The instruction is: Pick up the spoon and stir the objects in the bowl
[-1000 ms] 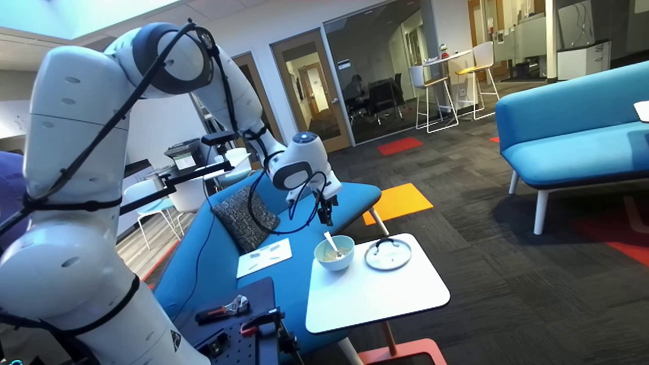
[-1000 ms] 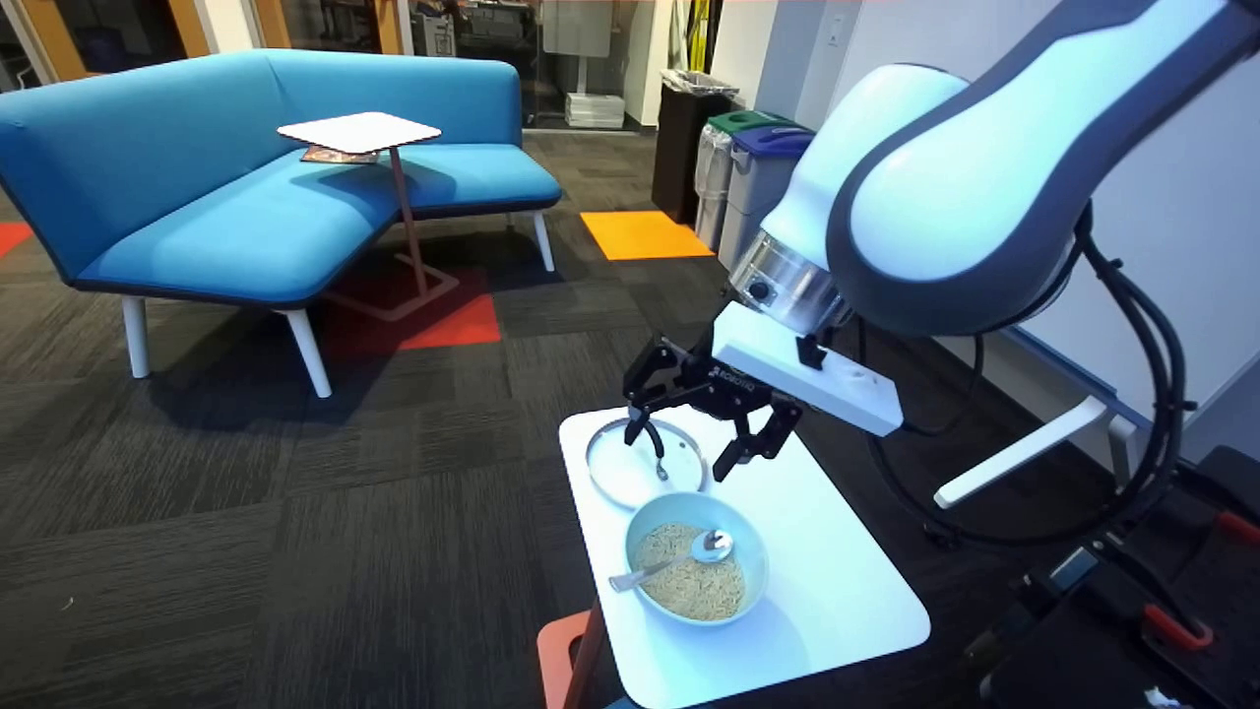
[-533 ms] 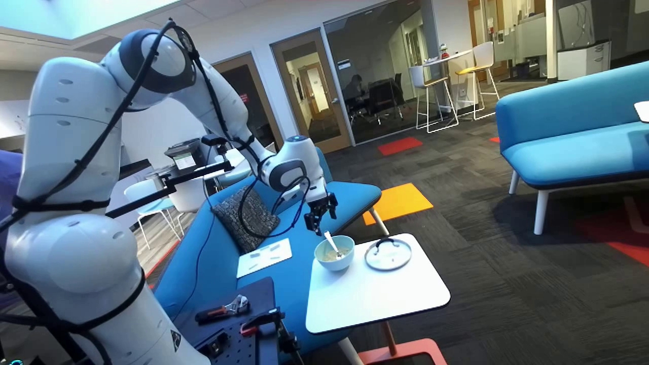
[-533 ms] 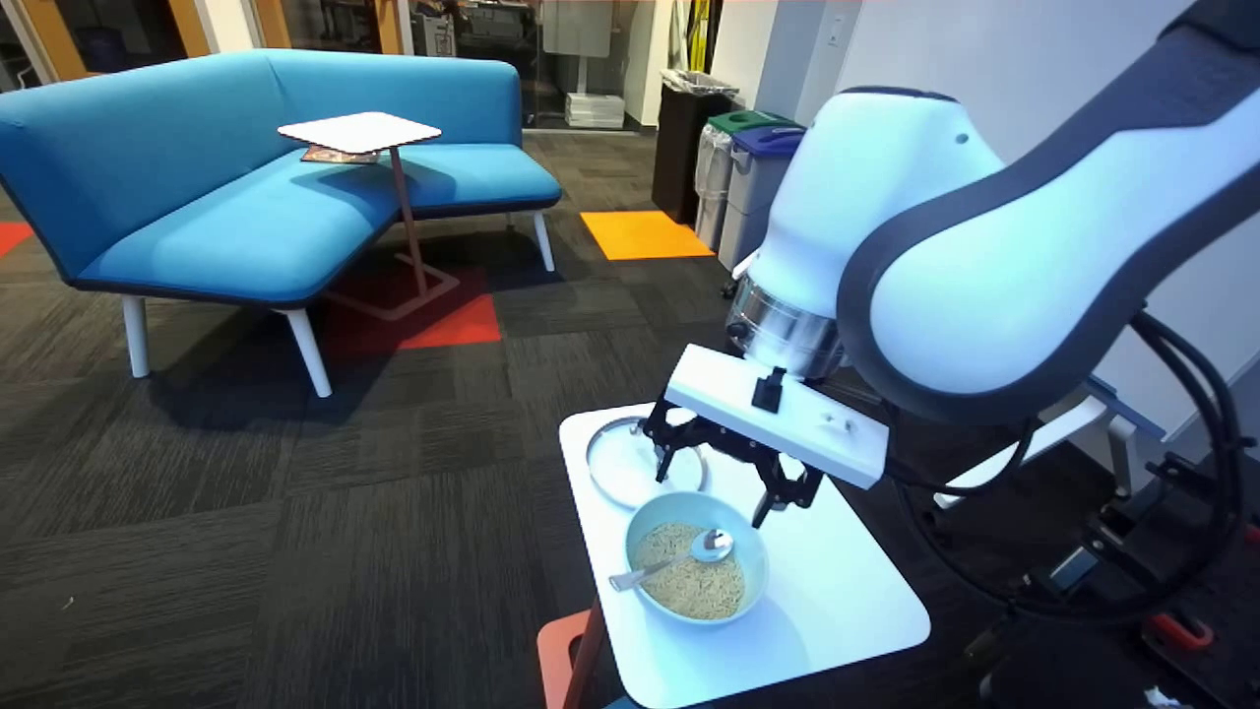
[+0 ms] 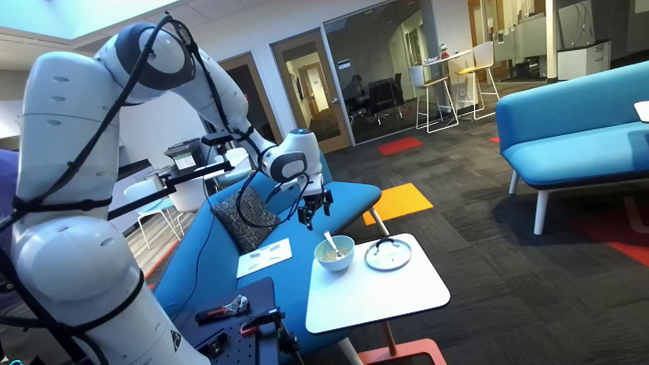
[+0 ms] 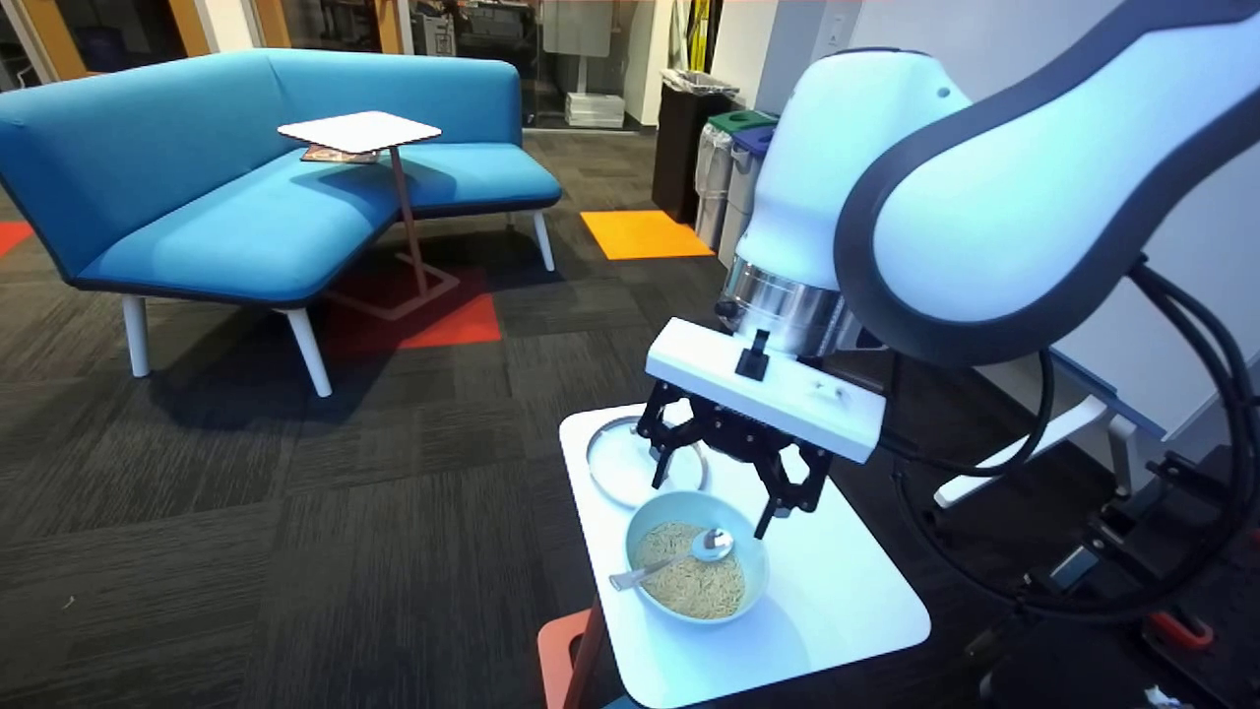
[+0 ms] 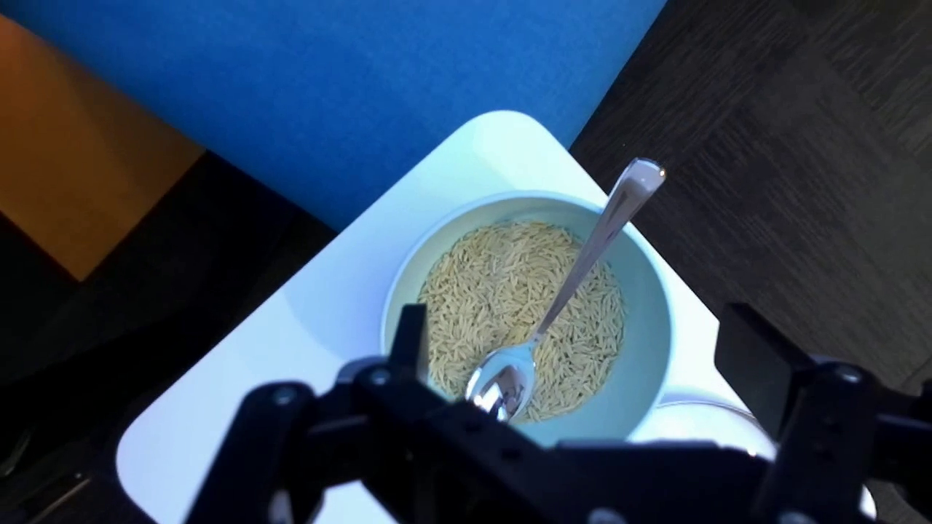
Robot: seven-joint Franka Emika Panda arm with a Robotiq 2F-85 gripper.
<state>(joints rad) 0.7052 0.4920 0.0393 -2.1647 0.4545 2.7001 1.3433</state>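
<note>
Inside the bowl [image 7: 648, 327], slender pale grains [image 7: 495, 291], tilted spoon [image 7: 582, 266] jutting out, jaws spread apart

In an exterior view the arm [image 5: 71, 96] rises at the near left, bends over at a high elbow [image 5: 162, 56] and slopes down to the right, farther off, to the wrist [image 5: 299, 154]. The gripper [image 6: 709, 510] points down at a tilt, its fingers [image 6: 794, 490] spread wide, the left one lower; in the wrist view they stand well apart, left and right.
</note>
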